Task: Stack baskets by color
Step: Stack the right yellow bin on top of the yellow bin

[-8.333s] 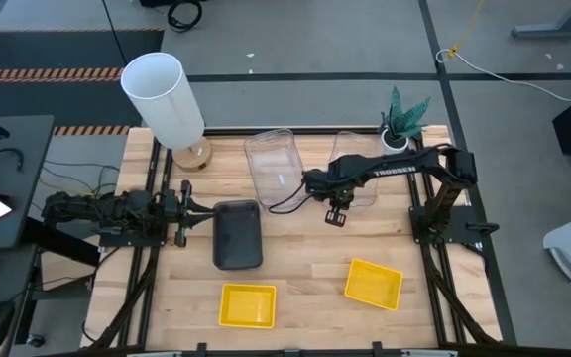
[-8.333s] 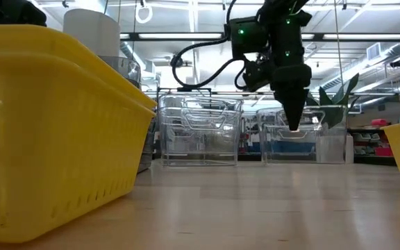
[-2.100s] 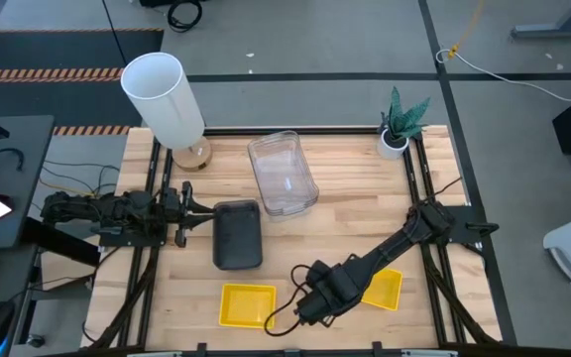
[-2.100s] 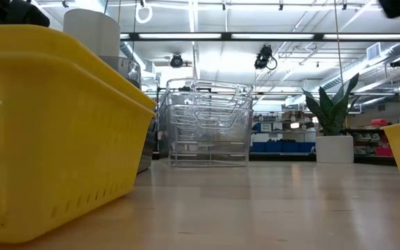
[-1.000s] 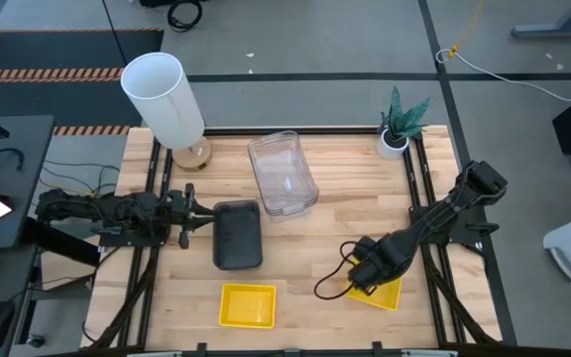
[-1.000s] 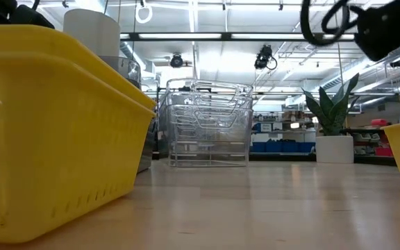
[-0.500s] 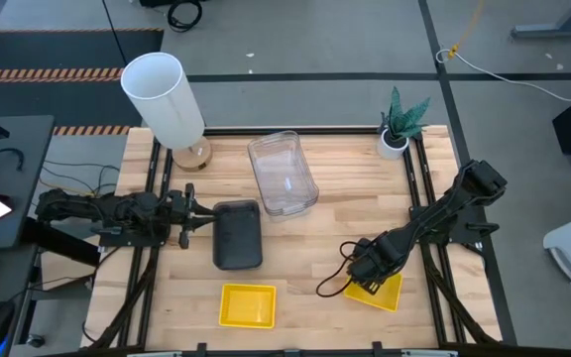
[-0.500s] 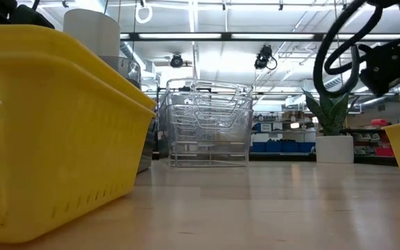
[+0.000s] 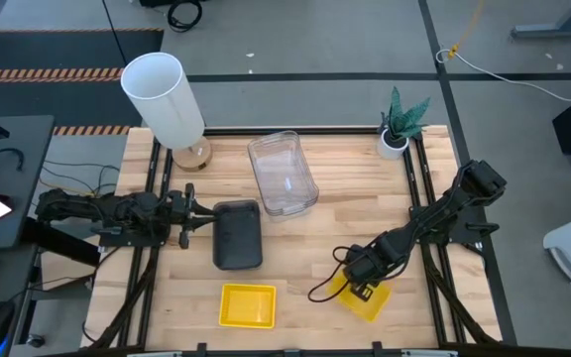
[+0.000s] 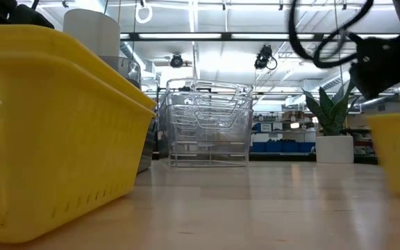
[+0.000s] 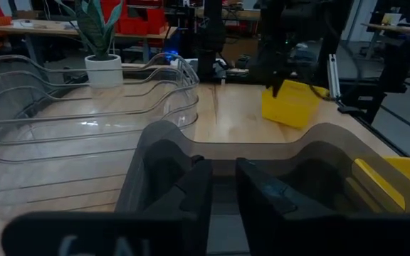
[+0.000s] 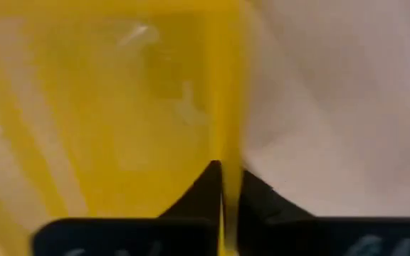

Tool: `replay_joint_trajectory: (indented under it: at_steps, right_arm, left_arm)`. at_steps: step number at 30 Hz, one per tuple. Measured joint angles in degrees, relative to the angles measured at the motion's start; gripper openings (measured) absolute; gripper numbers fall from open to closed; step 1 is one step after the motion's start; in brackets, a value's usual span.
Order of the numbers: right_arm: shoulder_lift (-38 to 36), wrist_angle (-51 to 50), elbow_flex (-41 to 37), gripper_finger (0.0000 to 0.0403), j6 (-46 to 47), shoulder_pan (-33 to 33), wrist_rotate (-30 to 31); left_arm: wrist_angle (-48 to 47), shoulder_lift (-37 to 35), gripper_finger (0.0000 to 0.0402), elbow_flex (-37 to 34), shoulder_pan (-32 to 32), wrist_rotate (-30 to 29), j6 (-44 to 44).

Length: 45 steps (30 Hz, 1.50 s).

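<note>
High view: two bright yellow squarish plastic baskets sit near the front edge of the wooden table [image 9: 295,248]; one lies flat [image 9: 247,304], the other [image 9: 368,297] is under the right arm.

Right gripper [image 9: 361,286]: its fingers are pinched on one wall of the second yellow basket; the right wrist view shows the two dark fingers [image 12: 208,186] either side of a thin yellow rim, so it is clamped on that basket.

Held basket: it looks rotated against the table edges, and in the low view [image 10: 398,153] it appears close to the board; whether it is lifted clear I cannot tell.

Key relation: the flat yellow basket lies toward the left arm's side of the held one, along the front edge, well apart; the right arm is clearly the nearer.

Left gripper [image 11: 219,188]: its fingers are close together with a narrow gap, holding nothing, just beside the dark smoky grey rectangular basket [image 9: 237,234].

Other stacks: the clear transparent rectangular baskets [image 9: 282,174] sit nested toward the back.

Judgement: the carry likely needs the held basket squared up before nesting.
</note>
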Motion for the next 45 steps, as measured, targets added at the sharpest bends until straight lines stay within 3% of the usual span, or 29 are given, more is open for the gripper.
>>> replay_joint_trajectory:
  at_steps: [3,11,23,28,35,45]
  right_arm:
    - [0.01,6.42,0.14,0.0009,2.43,-0.31,0.75]
    - [4.20,6.41,8.97,0.0006,1.01,-1.91,6.31]
    - [17.57,-11.80,34.92,0.0003,-10.61,-5.61,5.83]
    - [22.05,-18.36,45.64,0.0003,-13.99,-6.16,8.00]
    - [28.07,-19.93,59.52,0.0003,-19.17,-6.91,11.49]
    - [36.31,-22.48,75.02,0.0003,-26.48,-8.58,12.54]
  left_arm:
    - [0.02,0.00,0.0074,0.00,0.02,0.00,0.02]
    - [0.02,0.00,0.0069,0.00,0.00,-0.02,0.09]
    - [-0.54,0.00,0.0071,0.07,0.01,0.00,-0.27]
    - [-12.20,-0.04,0.0067,4.66,-0.04,0.44,0.07]
    - [-7.05,-3.14,0.0066,3.92,-0.04,10.51,1.49]
    - [1.57,-6.15,0.0047,-0.16,-0.30,11.96,2.55]
